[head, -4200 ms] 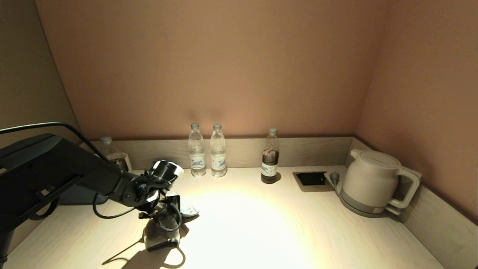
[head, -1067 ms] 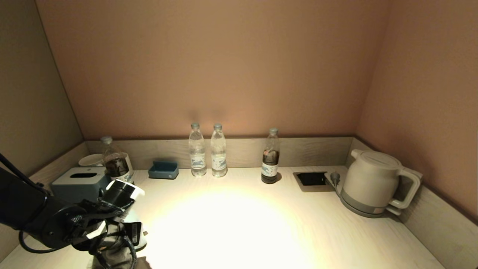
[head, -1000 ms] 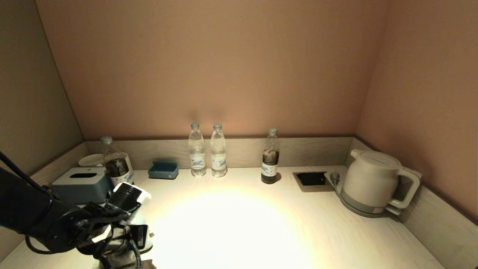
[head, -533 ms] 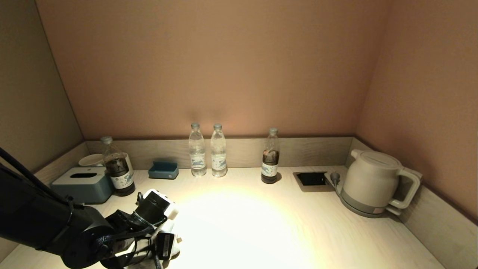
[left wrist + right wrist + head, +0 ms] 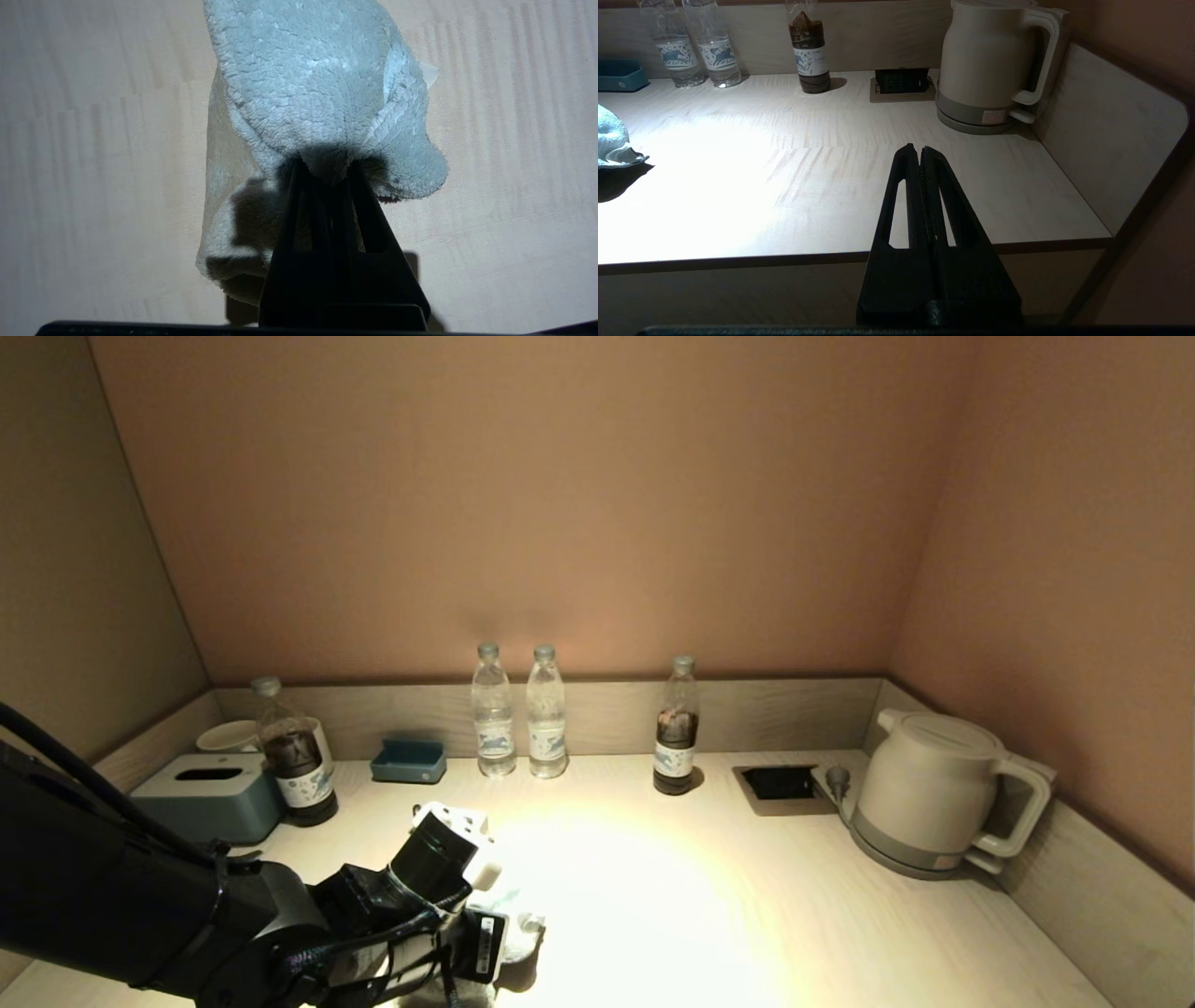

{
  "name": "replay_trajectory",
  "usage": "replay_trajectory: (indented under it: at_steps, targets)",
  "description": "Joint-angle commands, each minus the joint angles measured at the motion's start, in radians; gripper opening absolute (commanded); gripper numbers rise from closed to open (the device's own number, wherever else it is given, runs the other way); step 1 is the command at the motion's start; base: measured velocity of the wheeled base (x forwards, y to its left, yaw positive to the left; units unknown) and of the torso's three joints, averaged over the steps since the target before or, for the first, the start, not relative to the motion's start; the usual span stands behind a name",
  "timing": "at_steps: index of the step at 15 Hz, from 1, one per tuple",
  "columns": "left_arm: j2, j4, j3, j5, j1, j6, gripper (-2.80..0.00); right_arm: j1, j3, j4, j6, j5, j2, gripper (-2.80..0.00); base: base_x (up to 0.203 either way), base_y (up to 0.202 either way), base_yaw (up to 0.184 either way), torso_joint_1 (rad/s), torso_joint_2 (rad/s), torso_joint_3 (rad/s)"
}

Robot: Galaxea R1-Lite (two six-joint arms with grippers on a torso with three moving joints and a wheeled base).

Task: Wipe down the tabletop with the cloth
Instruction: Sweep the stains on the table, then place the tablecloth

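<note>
Pinching a bunched fold of the cloth [image 5: 322, 88], the left gripper [image 5: 324, 168] is seen at the near edge of the bench [image 5: 653, 896], towards its left corner. Its two dark fingers [image 5: 292, 196] are drawn almost together, with the fluffy pale fabric gathered between the tips. The cloth hangs bunched from the tips, held up over the bench surface, and in the head view only a small pale part of it [image 5: 518, 933] is visible beside the left arm's wrist.

The right gripper [image 5: 920, 151] is held just off the near edge of the bench, towards the right corner, above the front lip; its fingers are pressed together with nothing between them. It is not seen in the head view.

The middle of the bench is brightly lit. Farther back on the left, a tissue box [image 5: 207, 795] is set near the left edge, with a dark-filled bottle [image 5: 294, 761] just beside it and a white cup [image 5: 227, 735] behind. A small blue tray [image 5: 408, 761] is placed near the back edge. Two clear water bottles [image 5: 519, 719] are stood side by side against the back edge, and another dark-filled bottle [image 5: 676, 733] is stood apart to their right. A recessed socket panel [image 5: 780, 784] is let into the bench near the far right corner, and a pale kettle [image 5: 929, 793] is seated on its base beside it, handle turned to the right edge.
</note>
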Motion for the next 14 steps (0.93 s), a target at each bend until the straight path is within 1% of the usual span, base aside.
replay_trajectory:
  at_steps: [1, 3, 4, 6, 9, 12, 13, 14]
  targets:
    - [-0.008, -0.044, 0.005, 0.004, -0.006, 0.016, -2.80, 0.001, 0.000, 0.000, 0.000, 0.000, 0.001, -2.80, 0.000, 0.000, 0.000, 0.000, 0.00, 0.000]
    - [-0.020, -0.048, 0.005, 0.009, -0.004, 0.023, -2.80, 0.002, 0.000, 0.000, 0.000, 0.000, 0.001, -2.80, 0.000, 0.000, 0.000, 0.000, 0.00, 0.000]
    - [-0.058, -0.051, 0.005, 0.020, 0.003, 0.031, -2.80, 0.002, 0.000, 0.000, 0.000, 0.000, 0.001, -2.80, 0.000, 0.000, 0.000, 0.000, 0.00, 0.000]
    - [-0.210, -0.054, 0.003, 0.077, 0.033, 0.062, -2.80, 0.001, 0.000, 0.000, 0.000, 0.000, 0.001, -2.80, 0.000, 0.000, 0.000, 0.000, 0.00, 0.000]
    - [-0.408, -0.057, 0.000, 0.151, 0.103, 0.128, -2.80, 0.001, 0.000, 0.000, 0.000, 0.000, 0.001, -2.80, 0.000, 0.000, 0.000, 0.000, 0.00, 0.000]
    - [-0.554, -0.051, -0.002, 0.215, 0.200, 0.211, -2.80, 0.001, 0.000, 0.000, 0.000, 0.000, 0.001, -2.80, 0.000, 0.000, 0.000, 0.000, 0.00, 0.000]
    - [-0.617, -0.050, 0.006, 0.236, 0.252, 0.245, -2.80, 0.001, 0.000, 0.000, 0.000, 0.000, 0.001, -2.80, 0.000, 0.000, 0.000, 0.000, 0.00, 0.000]
    - [-0.677, -0.049, 0.019, 0.253, 0.325, 0.281, -2.80, 0.001, 0.000, 0.000, 0.000, 0.000, 0.001, -2.80, 0.000, 0.000, 0.000, 0.000, 0.00, 0.000]
